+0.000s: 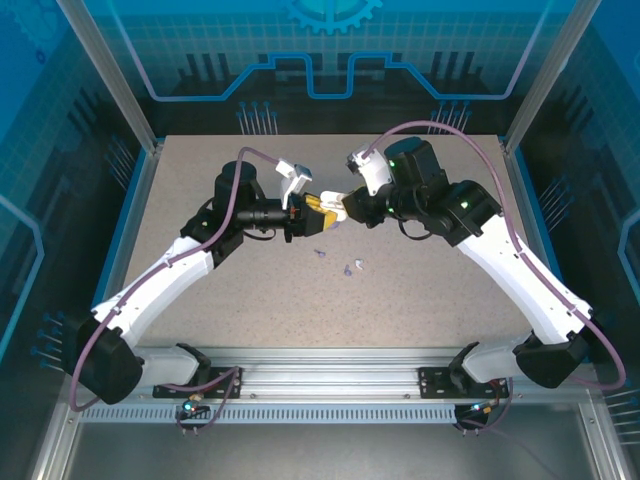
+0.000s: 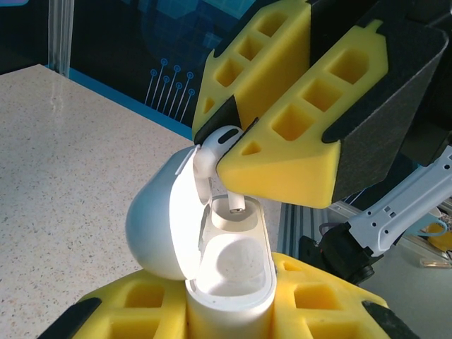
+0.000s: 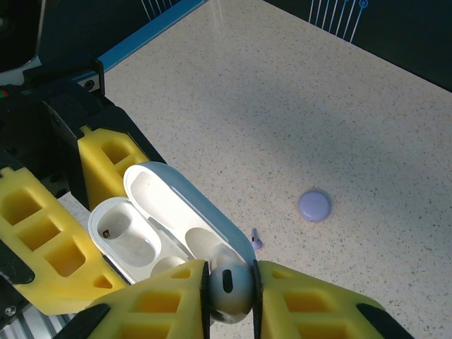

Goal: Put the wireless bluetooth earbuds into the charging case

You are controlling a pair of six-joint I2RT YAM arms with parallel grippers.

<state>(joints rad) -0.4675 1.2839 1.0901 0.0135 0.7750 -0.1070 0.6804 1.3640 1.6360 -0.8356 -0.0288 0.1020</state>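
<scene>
Above the speckled table, the left gripper clamps the open charging case, lid swung back. The right gripper, facing its opening, pinches an earbud, stem aimed along the socket, tip at its mouth.

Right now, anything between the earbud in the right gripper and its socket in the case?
Nothing visible. The lid stands open, the case is held in the left gripper, and the earbud, pinched in the right gripper, has its stem tip at the open socket.
</scene>
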